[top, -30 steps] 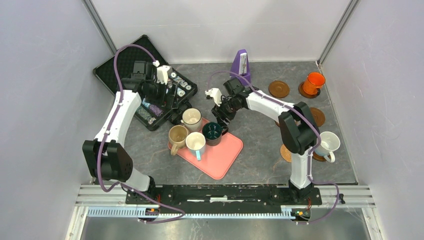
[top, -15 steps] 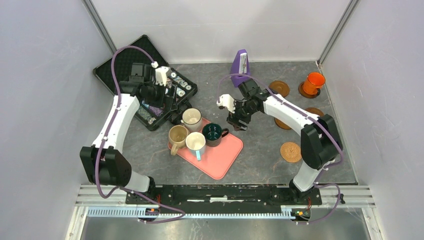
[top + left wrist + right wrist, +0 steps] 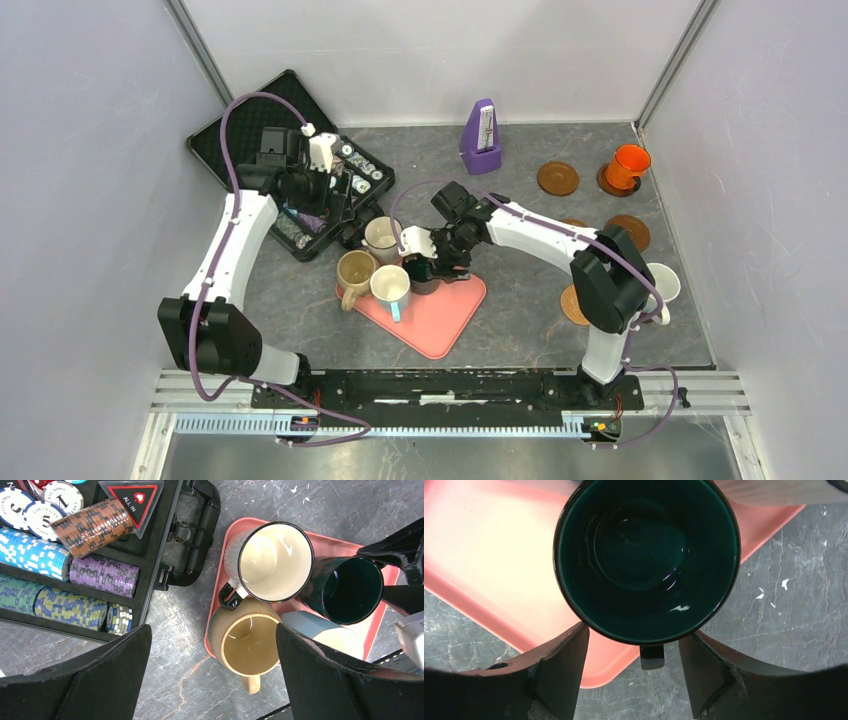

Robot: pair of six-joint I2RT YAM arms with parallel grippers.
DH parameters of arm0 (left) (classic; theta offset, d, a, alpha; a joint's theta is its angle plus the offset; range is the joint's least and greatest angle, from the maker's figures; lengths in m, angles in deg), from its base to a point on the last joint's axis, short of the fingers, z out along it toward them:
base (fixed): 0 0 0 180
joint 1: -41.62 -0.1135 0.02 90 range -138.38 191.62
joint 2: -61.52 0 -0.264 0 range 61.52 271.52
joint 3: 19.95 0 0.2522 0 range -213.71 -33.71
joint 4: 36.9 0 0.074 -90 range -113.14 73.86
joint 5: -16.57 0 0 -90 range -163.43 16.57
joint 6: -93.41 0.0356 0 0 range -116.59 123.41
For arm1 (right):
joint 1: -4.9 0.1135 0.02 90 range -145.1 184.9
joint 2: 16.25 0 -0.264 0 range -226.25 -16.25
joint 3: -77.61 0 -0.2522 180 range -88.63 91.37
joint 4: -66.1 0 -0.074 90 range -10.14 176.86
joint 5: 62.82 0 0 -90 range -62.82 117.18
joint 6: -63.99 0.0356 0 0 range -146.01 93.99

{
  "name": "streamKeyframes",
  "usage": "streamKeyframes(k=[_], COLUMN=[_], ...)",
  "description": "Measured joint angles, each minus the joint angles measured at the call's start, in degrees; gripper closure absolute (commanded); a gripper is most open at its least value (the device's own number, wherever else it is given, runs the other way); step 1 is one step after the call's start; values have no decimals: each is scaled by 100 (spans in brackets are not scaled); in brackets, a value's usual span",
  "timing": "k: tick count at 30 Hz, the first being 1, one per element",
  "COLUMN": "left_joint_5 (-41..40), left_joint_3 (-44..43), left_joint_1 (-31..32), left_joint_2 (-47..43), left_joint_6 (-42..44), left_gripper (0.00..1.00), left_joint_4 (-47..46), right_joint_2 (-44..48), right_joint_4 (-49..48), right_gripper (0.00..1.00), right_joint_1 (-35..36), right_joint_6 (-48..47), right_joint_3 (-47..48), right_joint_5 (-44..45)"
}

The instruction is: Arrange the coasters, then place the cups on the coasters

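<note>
**One dark teal mug (image 3: 646, 555) at my right claw's (image 3: 631, 642) twelve o'clock**

That claw's jaws stand spread, straddling the handle (image 3: 652, 656) without pinching; the mug sits on the pink tray (image 3: 484, 555). I see my left claw (image 3: 210, 640) spread wide too, holding nothing.

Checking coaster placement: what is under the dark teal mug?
The dark teal mug stands on the pink tray; no coaster edge shows around it. The patch directly beneath is covered.

From above, the right tool (image 3: 428, 266) covers most of the dark teal mug (image 3: 646, 555). That arm's elbow hides part of the plain white mug (image 3: 664, 283) and the tan coaster (image 3: 570, 306). A finger (image 3: 345, 680) of the left tool (image 3: 212, 630) cuts off the light blue mug (image 3: 320, 631).
</note>
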Motion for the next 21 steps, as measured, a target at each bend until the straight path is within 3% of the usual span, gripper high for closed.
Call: streamKeyframes(k=[8, 12, 15, 16, 21], left_joint_5=[-13, -13, -13, -13, -7], left_joint_3=[22, 55, 101, 120, 203], left_joint_1=[0, 0, 0, 0, 0], left_joint_2=[-131, -240, -260, -260, -260], left_joint_6=[0, 0, 2, 2, 2], left_gripper=[0, 0, 0, 0, 0], left_joint_4=[-2, -2, -7, -11, -24], right_joint_2=[-240, -179, 17, 129, 737], right_joint_4=[-33, -240, -446, -527, -494], right_gripper=[52, 71, 96, 100, 100], right_joint_1=[94, 98, 98, 92, -76], right_joint_6=[-72, 98, 299, 382, 793], right_joint_3=[105, -70, -496, -649, -1279], right_joint_5=[52, 109, 177, 199, 264])
